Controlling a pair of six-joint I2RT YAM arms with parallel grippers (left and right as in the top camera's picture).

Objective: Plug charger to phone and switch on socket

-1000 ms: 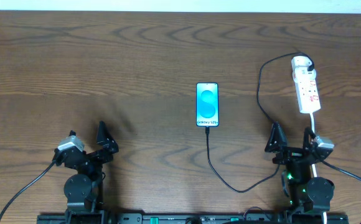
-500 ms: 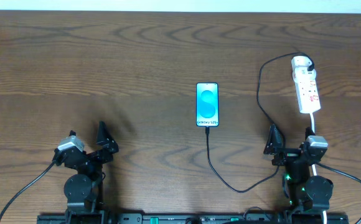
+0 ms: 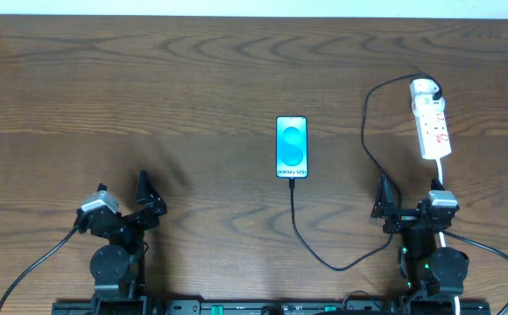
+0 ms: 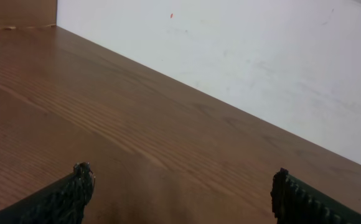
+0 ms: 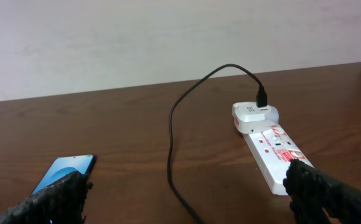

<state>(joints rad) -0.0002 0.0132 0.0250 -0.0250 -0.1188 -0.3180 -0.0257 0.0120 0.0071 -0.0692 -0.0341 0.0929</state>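
The phone (image 3: 292,147) carries small text at one end (it seems to read "Galaxy S25"); the socket (image 3: 432,122) has illegible red print.

Soft, even light covers the desk (image 3: 236,70); shadows are faint. The phone (image 3: 292,147) screen glows bright. The wrist views seem slightly soft, and the wall (image 4: 261,62) looks a little washed out.

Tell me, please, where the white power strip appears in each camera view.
Overhead: the white elongated power strip lies upper right.
Left wrist: not in it.
Right wrist: the strip sits lower right.
Shared landmark: the thin black cable looping from its far end.
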